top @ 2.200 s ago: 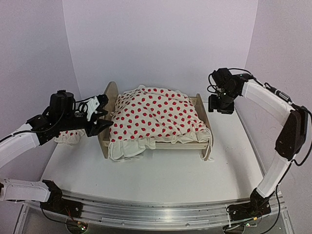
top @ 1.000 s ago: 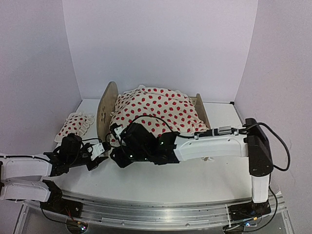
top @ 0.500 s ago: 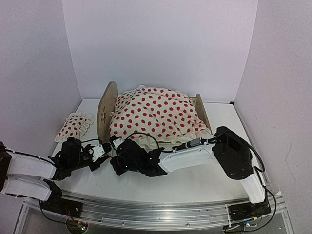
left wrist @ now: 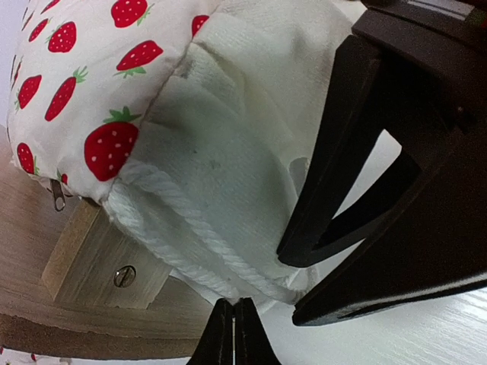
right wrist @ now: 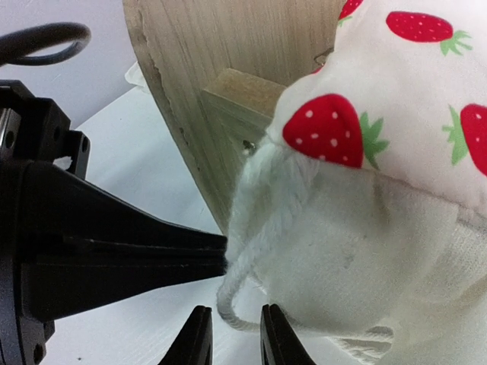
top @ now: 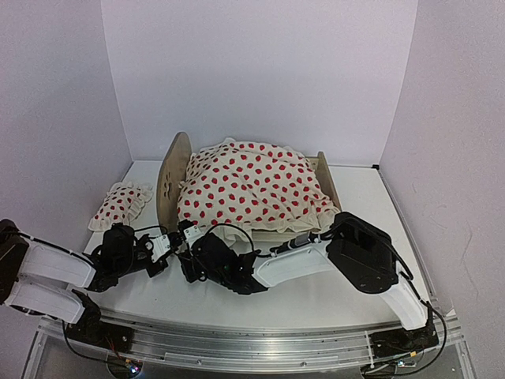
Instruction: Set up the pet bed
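Observation:
The pet bed (top: 173,183) is a light-wood frame, its mattress hidden under a heaped white blanket (top: 252,185) with red strawberries. Both grippers sit low at the bed's front-left corner, where the blanket's white ruffle (left wrist: 228,167) hangs over the rail (left wrist: 84,262). My left gripper (top: 172,243) is shut, its tips (left wrist: 233,323) nipping a white tie cord at the corner. My right gripper (top: 192,254) faces it, jaws slightly apart (right wrist: 233,334), with a loop of white cord (right wrist: 232,315) hanging between the fingers. The headboard (right wrist: 228,76) stands just behind.
A small strawberry-print pillow (top: 120,204) lies on the white table (top: 316,288) left of the headboard. The right arm (top: 359,253) stretches low across the front of the bed. Purple walls close in on both sides and behind.
The left jaws have closed on the white tie cord. The right arm has folded lower and nearer the front edge, its jaws narrowing. The blanket and the bed have stayed put.

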Motion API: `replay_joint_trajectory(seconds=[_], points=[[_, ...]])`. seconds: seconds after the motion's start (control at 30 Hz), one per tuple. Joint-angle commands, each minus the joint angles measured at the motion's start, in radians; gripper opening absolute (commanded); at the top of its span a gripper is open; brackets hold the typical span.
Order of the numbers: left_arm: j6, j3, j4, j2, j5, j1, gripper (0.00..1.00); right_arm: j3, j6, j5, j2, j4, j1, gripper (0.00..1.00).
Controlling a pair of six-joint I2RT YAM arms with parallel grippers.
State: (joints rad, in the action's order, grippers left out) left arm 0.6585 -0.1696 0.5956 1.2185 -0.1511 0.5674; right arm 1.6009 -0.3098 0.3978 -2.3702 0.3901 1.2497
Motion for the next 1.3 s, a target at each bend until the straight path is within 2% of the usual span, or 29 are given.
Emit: replay_joint_trajectory(seconds=[0.0, 0.13, 0.27, 0.4, 0.47, 0.57, 0.67, 1.0, 1.27], points=[[-0.002, -0.045, 0.054, 0.004, 0.018, -0.001, 0.0, 0.011, 0.03, 0.016, -0.057, 0.036, -0.017, 0.22], [-0.029, -0.079, 0.009, -0.007, 0.065, -0.001, 0.0, 0.006, 0.046, 0.015, -0.075, 0.047, -0.021, 0.22], [-0.09, -0.156, -0.137, -0.065, 0.091, -0.001, 0.0, 0.036, 0.057, 0.009, -0.104, 0.062, -0.027, 0.21], [-0.111, -0.206, -0.289, -0.188, -0.017, -0.001, 0.0, 0.073, 0.057, -0.003, -0.135, 0.071, -0.031, 0.18], [-0.109, -0.22, -0.337, -0.229, -0.05, -0.001, 0.0, 0.074, 0.044, -0.011, -0.137, 0.074, -0.035, 0.1], [-0.104, -0.255, -0.389, -0.246, -0.027, -0.001, 0.0, 0.044, 0.037, -0.007, -0.103, 0.076, -0.037, 0.0], [-0.09, -0.311, -0.43, -0.251, -0.008, -0.001, 0.0, -0.017, 0.044, 0.01, -0.019, 0.077, -0.038, 0.0], [0.04, -0.486, -0.517, -0.248, -0.003, -0.001, 0.0, -0.252, 0.084, 0.13, 0.271, 0.05, -0.038, 0.0], [0.247, -0.553, -0.407, -0.17, 0.054, -0.001, 0.0, -0.262, 0.082, 0.149, 0.335, -0.071, -0.047, 0.0]])
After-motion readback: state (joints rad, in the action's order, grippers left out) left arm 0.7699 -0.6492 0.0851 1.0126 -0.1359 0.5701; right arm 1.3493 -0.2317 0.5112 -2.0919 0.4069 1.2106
